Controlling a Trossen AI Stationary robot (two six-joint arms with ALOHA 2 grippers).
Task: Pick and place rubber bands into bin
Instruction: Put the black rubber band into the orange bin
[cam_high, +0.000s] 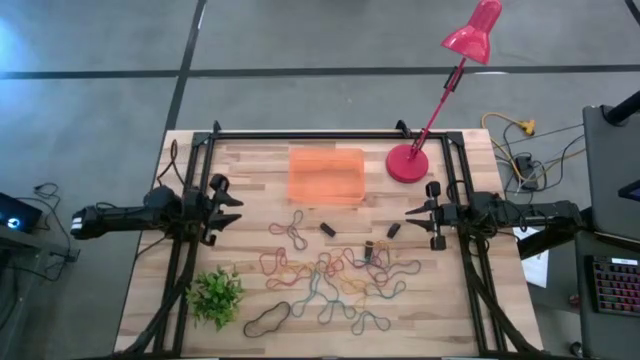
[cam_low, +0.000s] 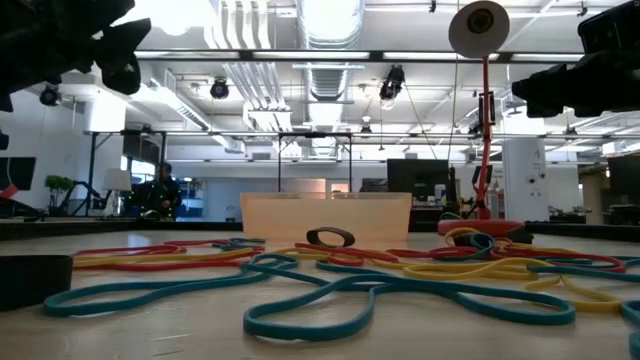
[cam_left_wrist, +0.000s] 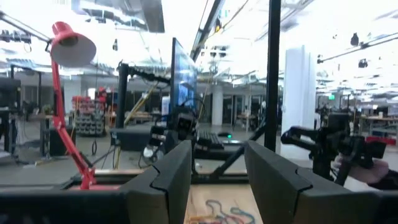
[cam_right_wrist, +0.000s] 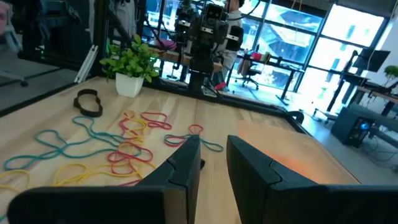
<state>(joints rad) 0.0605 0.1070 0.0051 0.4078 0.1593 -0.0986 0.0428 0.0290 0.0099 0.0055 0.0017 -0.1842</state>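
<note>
Rubber bands (cam_high: 335, 275) in red, yellow, blue, green and black lie loose and tangled on the wooden table's near middle; they also show in the low view (cam_low: 300, 290) and the right wrist view (cam_right_wrist: 118, 146). The orange bin (cam_high: 326, 175) stands on the table beyond them, toward the far edge. My left gripper (cam_high: 236, 207) hangs above the table's left side, open with nothing between its fingers (cam_left_wrist: 217, 149). My right gripper (cam_high: 410, 212) hangs above the right side, its fingers a small gap apart (cam_right_wrist: 213, 140) and holding nothing.
A red lamp's round base (cam_high: 407, 163) stands right of the bin, its arm slanting up and away. A small green plant (cam_high: 215, 295) sits at the near left corner. A few short black pieces (cam_high: 327, 229) lie between bin and bands. A black frame (cam_high: 330, 135) borders the table.
</note>
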